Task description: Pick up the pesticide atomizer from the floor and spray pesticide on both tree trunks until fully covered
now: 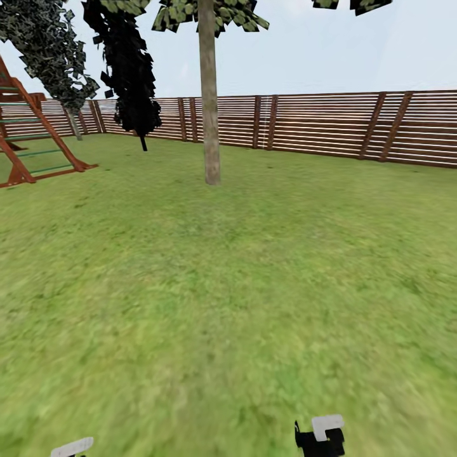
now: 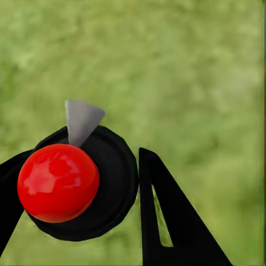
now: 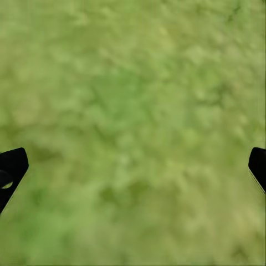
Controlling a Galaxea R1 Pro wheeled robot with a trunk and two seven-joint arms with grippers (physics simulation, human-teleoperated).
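In the left wrist view my left gripper [image 2: 77, 166] is shut on the pesticide atomizer [image 2: 83, 183], a black round body with a glossy red ball top and a grey nozzle. It hangs over grass. My right gripper [image 3: 136, 163] is open, its black fingertips wide apart above bare lawn. Ahead in the head view stands a tree with a straight pale grey-brown trunk [image 1: 209, 108], several metres off, its leafy crown cut by the frame top. A second leafy tree [image 1: 54, 44] rises at the far left by the fence. No white specks show on the trunk.
Green lawn [image 1: 228, 285] stretches from me to the trunk. A brown slatted fence [image 1: 330, 124] rings the back. A red-brown wooden play frame [image 1: 25, 136] stands at the left. A very dark tree [image 1: 130, 70] hangs left of the trunk. Bits of both arms peek in at the bottom edge.
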